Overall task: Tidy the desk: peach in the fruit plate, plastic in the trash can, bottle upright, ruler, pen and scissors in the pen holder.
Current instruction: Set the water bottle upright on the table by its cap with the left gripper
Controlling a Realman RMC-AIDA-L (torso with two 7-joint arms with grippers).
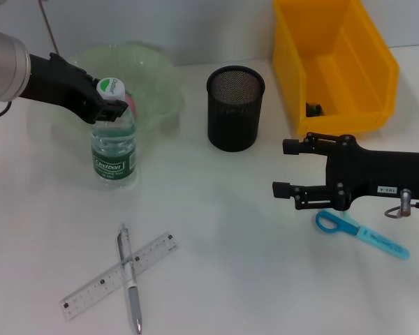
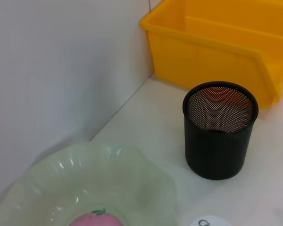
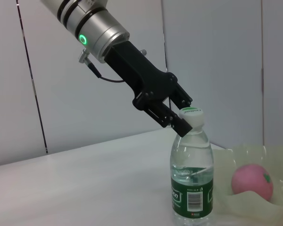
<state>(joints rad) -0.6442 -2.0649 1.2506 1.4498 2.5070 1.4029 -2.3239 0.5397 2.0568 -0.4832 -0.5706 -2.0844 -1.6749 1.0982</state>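
Beside the bottle point(image 1: 114, 143), fruit plate point(image 1: 157, 80); pen holder point(image 1: 235, 108) beyond.

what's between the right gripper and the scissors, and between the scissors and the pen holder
Nothing visible. The right gripper hangs open just over the scissors, and the bare table runs clear from them to the pen holder, whose mouth is open.

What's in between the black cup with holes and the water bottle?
Nothing. In the head view, bare white table lies between the pen holder and the bottle. The green fruit plate sits just behind that gap.
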